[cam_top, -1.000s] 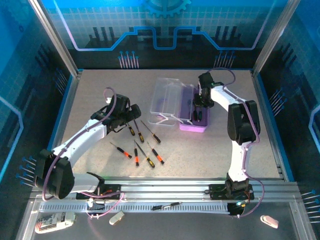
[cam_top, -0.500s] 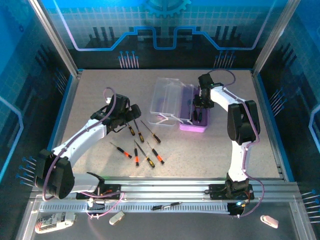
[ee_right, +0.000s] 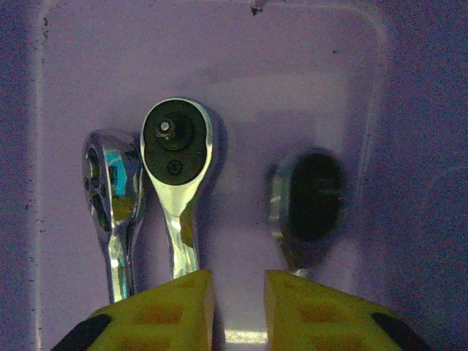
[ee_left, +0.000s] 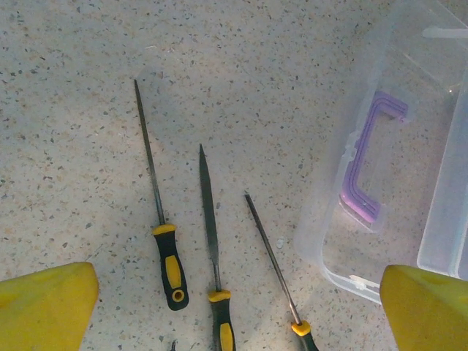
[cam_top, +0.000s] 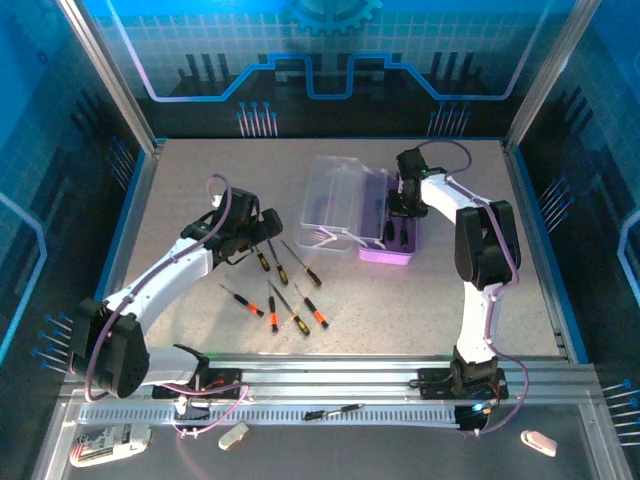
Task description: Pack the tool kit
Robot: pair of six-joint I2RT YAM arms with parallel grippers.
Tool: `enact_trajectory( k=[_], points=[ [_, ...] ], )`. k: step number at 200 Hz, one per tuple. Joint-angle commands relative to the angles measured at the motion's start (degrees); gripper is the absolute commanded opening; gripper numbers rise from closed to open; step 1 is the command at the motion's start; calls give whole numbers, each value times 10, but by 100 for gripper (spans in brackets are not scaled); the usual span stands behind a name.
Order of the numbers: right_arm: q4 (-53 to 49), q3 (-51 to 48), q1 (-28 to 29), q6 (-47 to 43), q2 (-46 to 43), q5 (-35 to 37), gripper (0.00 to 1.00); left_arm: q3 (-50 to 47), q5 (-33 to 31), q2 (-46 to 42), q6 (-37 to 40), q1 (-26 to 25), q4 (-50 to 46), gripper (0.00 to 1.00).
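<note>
— Right gripper (ee_right: 238,300): how is it seen to stand?
— Its yellow fingers (ee_right: 153,311) are parted by a narrow gap, and nothing is seen gripped between them. It is lowered into the purple base (cam_top: 405,250) of the tool kit, over three metal ratchet heads (ee_right: 175,146) laid side by side.
— And the left gripper (ee_left: 234,307)?
— It is spread wide with nothing held, above screwdrivers (ee_left: 170,263) laid loose on the speckled table (ee_left: 73,110), just beside the clear lid (ee_left: 409,110) with its purple handle (ee_left: 363,164).
— Where is the tool kit placed?
— It is set open mid-table, with the lid folded back to the left of the base.
</note>
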Motion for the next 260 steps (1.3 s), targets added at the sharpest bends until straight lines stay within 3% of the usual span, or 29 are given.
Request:
enact_trajectory(
  k=[1, 110, 178, 228, 260],
  points=[
    [14, -17, 1, 19, -32, -11, 27, 17, 4, -8, -11, 7, -15, 99],
    [60, -95, 6, 39, -200, -31, 23, -7, -14, -10, -36, 14, -19, 98],
    [66, -137, 81, 13, -273, -35, 29, -37, -16, -25, -34, 14, 14, 80],
    [78, -158, 96, 70, -296, -88, 32, -30, 3, 26, -29, 14, 8, 45],
    [73, -163, 97, 65, -311, -81, 32, -2, 14, 91, -20, 14, -20, 45]
  ],
)
